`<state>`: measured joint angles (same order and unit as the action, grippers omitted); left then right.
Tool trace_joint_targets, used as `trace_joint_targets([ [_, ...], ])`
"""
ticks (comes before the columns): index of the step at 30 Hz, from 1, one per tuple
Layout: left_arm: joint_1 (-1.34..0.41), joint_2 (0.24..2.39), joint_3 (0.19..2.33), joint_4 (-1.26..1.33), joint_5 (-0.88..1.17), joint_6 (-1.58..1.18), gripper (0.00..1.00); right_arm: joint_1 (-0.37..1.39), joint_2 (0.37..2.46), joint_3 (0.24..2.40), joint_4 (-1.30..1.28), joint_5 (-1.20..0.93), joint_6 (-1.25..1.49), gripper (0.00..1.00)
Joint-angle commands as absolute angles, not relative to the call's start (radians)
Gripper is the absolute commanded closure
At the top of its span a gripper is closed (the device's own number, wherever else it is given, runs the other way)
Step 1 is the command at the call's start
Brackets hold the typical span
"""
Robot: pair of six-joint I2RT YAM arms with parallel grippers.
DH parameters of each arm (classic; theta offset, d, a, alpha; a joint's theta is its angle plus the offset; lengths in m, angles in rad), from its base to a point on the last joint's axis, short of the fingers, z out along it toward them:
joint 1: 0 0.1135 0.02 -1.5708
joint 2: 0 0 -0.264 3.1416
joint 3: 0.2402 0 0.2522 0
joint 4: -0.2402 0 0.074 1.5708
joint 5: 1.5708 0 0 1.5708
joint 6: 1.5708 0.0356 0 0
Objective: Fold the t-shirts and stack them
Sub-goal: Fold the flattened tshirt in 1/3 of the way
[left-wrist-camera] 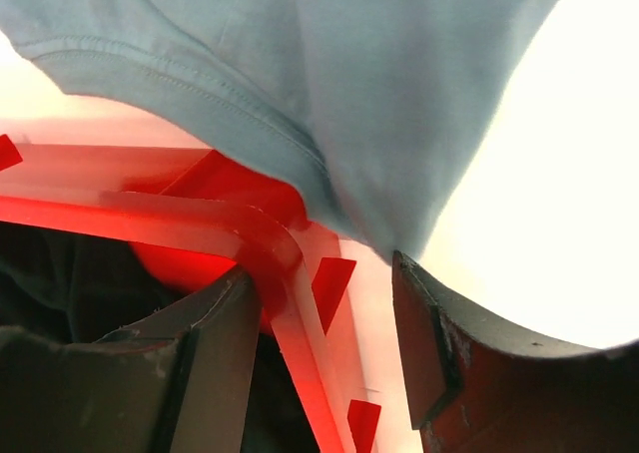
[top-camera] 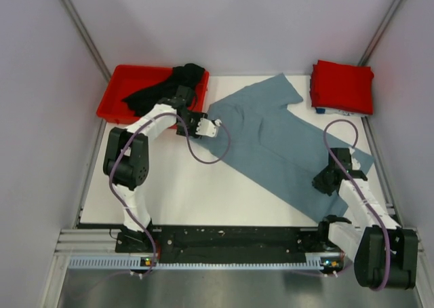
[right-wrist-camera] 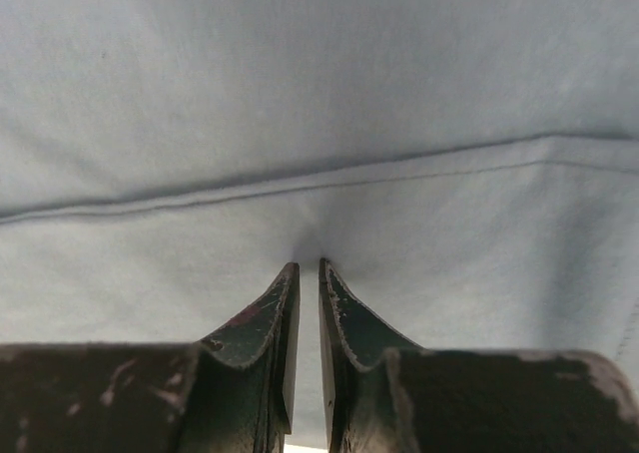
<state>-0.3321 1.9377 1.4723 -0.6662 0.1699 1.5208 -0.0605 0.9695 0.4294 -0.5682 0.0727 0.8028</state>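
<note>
Grey-blue t-shirt lies spread aslant across the bench; the left tool, open at its upper-left edge by the red bin, should close well onto the cloth, then lift level with the right tool, shut over its lower-right edge.

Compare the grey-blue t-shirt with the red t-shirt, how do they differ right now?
The grey-blue t-shirt lies spread out across the table; the red t-shirt sits folded square at the far right corner. The grey-blue t-shirt covers far more table than the red t-shirt. The right gripper is shut over the grey-blue t-shirt near its hem; no gripper touches the red t-shirt. Both are plain soft cloth.
</note>
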Motion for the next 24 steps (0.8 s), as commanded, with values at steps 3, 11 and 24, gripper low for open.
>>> trace_joint_targets([
  [3,-0.367,1.845,1.517,-0.761,0.236,1.447,0.41,-0.098,1.061,0.555,-0.529,0.178,0.689,0.87],
  [11,-0.383,1.858,1.637,-0.771,0.216,1.281,0.38,-0.1,1.094,0.586,-0.529,0.19,0.632,0.87],
  [24,-0.422,2.058,1.748,-0.77,0.204,0.879,1.0,-0.109,1.063,0.563,-0.529,0.193,0.621,0.87],
])
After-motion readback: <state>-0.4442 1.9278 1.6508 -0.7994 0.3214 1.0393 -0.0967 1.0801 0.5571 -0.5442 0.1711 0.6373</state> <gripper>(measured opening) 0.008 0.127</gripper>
